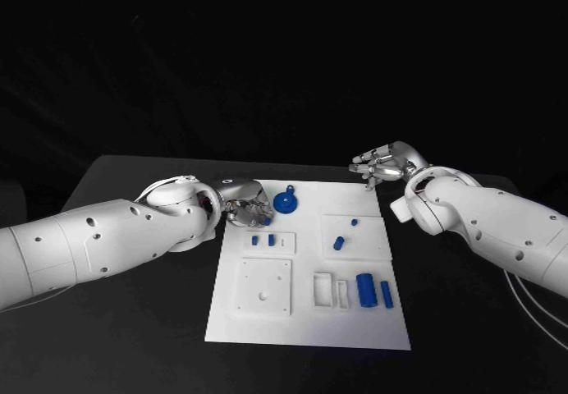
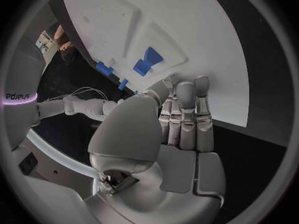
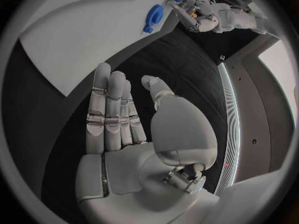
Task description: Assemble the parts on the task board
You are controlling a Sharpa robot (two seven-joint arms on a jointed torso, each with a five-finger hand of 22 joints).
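The white task board [image 1: 310, 328] lies mid-table with several blue parts on it. A round blue part [image 1: 286, 200] sits near its far edge, also visible in the right wrist view [image 3: 152, 17]. Two small blue parts [image 1: 263, 240] stand on a raised white plate, another blue part [image 1: 339, 242] lies mid-board, and two blue cylinders [image 1: 377, 290] lie near the right side. My left hand [image 1: 244, 205] is at the board's far left edge beside the round part, its fingers [image 2: 186, 109] curled and holding nothing. My right hand [image 1: 381, 167] hovers past the far right corner, its fingers [image 3: 112, 109] spread and empty.
A raised square plate [image 1: 264, 286] and a slotted white block [image 1: 330, 290] stand on the board's near half. Black tabletop [image 1: 130, 345] surrounds the board. In the left wrist view a blue part [image 2: 147, 61] sits on a raised white area of the board.
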